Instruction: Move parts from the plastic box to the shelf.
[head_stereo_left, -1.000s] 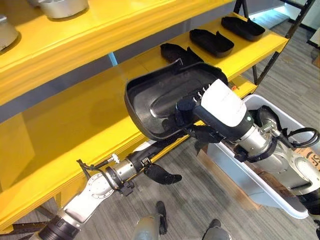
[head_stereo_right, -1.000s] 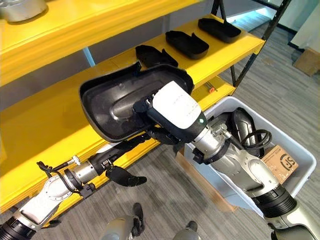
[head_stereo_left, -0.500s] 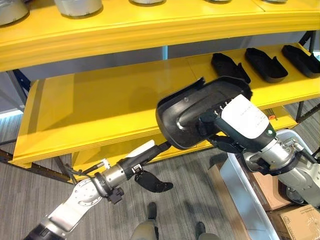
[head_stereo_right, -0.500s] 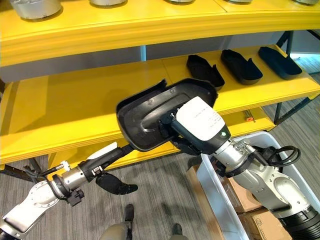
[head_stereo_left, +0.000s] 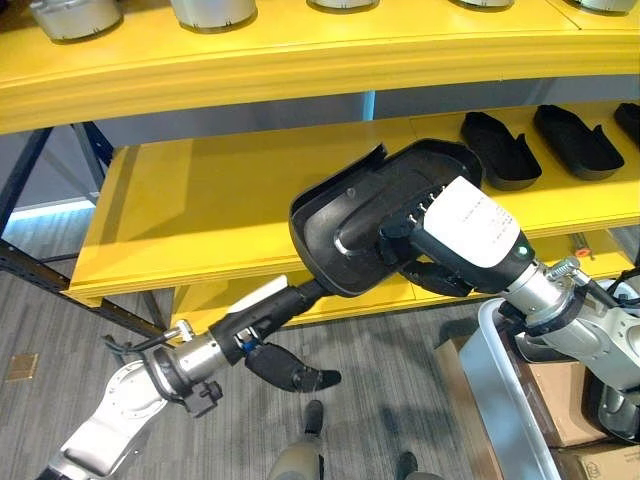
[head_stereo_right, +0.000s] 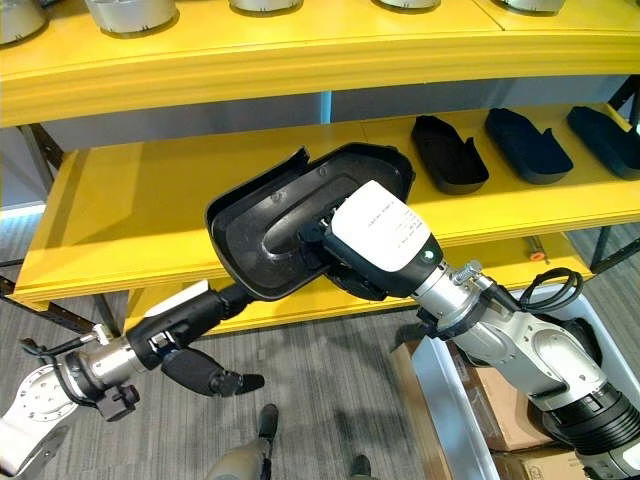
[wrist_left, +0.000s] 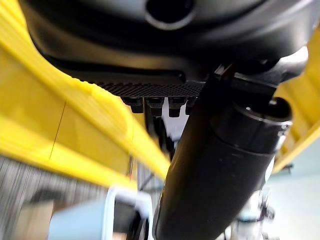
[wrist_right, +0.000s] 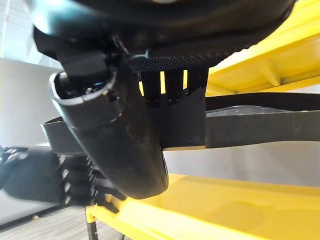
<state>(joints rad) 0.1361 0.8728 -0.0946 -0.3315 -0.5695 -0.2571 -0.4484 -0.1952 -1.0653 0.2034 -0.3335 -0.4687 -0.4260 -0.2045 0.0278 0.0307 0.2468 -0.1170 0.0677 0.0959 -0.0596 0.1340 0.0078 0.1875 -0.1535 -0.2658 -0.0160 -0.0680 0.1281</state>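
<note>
A large black plastic part (head_stereo_left: 345, 205), shaped like a shallow tray, hangs tilted in front of the yellow middle shelf (head_stereo_left: 200, 195). My right hand (head_stereo_left: 465, 235) is shut on its rim from the right side. From the lower left my left hand (head_stereo_left: 265, 318) reaches up with straight fingers against the part's lower edge, its thumb hanging below. The left wrist view shows the hand's own palm and thumb. In the right wrist view the part's wall is pinched between the thumb and fingers.
Three smaller black parts (head_stereo_left: 500, 150) (head_stereo_left: 575, 140) (head_stereo_left: 630, 120) lie in a row on the shelf's right end. Metal parts (head_stereo_left: 210, 12) stand on the upper shelf. The white plastic box (head_stereo_left: 500, 400) sits at the lower right beside a cardboard box (head_stereo_left: 560, 400). The shelf's left half is bare.
The camera has swung from the box toward the shelf. The black part stays in the same hold and is now level with the middle shelf, left of the three parts.
</note>
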